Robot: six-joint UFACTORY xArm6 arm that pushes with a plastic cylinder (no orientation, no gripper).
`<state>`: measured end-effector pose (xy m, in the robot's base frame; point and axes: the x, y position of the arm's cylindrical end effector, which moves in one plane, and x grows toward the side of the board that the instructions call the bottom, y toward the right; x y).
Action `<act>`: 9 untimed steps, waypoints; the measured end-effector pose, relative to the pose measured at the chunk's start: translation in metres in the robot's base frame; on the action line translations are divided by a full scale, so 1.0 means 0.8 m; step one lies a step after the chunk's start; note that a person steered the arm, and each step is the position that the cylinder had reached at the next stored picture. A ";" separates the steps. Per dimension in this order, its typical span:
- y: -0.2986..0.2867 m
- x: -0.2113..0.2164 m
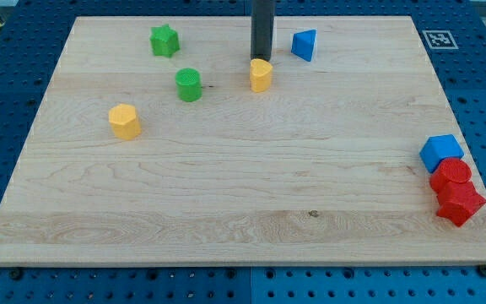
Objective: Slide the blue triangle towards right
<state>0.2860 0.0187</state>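
Note:
The blue triangle (305, 45) lies near the view's top, right of centre, on the wooden board (243, 186). My tip (262, 58) is the lower end of the dark rod coming down from the view's top. It sits to the left of the blue triangle, with a gap between them. The tip is just above a yellow block (261, 75), at or very near its top edge.
A green star (164, 40) and a green cylinder (189, 84) lie at the upper left. A yellow hexagon (125, 121) lies at the left. A blue block (441, 152), a red cylinder (451, 175) and a red star (460, 203) cluster at the right edge.

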 end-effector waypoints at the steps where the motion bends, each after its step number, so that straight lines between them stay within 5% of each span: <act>1: -0.001 -0.016; 9: 0.116 -0.015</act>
<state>0.2744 0.1117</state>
